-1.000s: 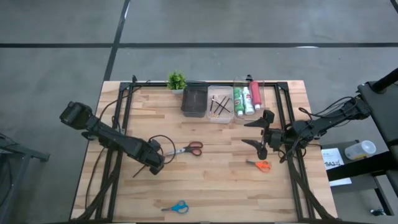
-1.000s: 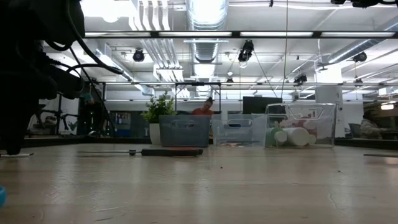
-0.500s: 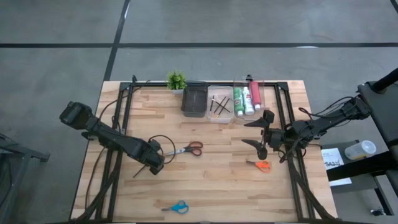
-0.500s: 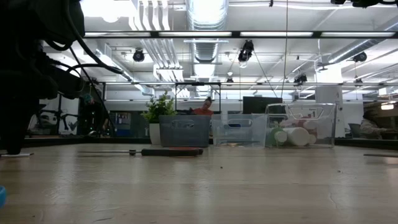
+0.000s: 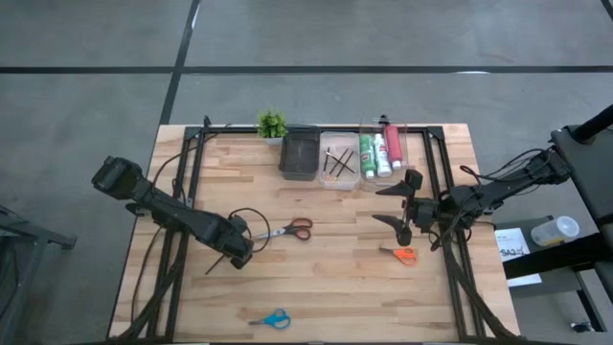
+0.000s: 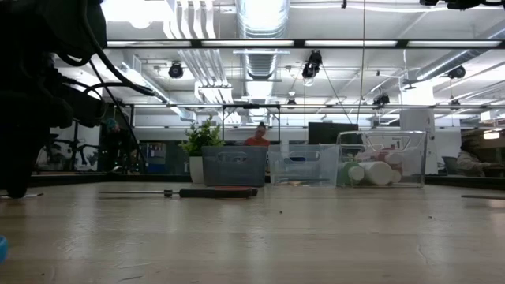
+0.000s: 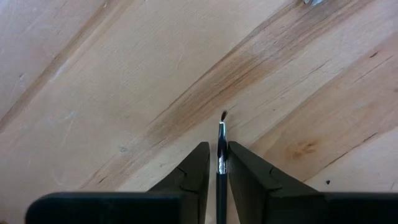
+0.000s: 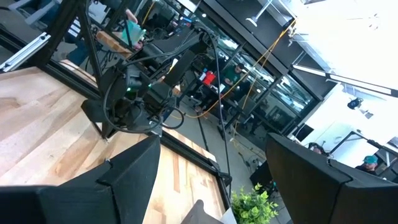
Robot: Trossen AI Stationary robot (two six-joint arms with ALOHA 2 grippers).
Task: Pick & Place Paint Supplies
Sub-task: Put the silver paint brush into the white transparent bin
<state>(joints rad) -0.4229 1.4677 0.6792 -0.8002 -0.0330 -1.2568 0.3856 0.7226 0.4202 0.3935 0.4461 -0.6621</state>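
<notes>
My left gripper (image 5: 235,252) points straight down at the table's near left. In the left wrist view its fingers (image 7: 219,165) stand narrowly open on either side of a thin dark brush (image 7: 221,155). The brush lies flat on the wood, a small gap on each side. My right gripper (image 5: 387,205) hangs open and level over the table's right part, holding nothing. Red-handled scissors (image 5: 292,229), orange scissors (image 5: 403,254) and blue scissors (image 5: 271,319) lie flat on the table. Paint tubes (image 5: 380,151) and brushes (image 5: 338,165) lie in clear bins at the far edge.
A dark bin (image 5: 299,155) stands left of the two clear bins, and a small potted plant (image 5: 272,124) left of that. Black frame rails (image 5: 192,182) run along both table sides. Bare wood lies between the scissors in the table's middle (image 5: 335,278).
</notes>
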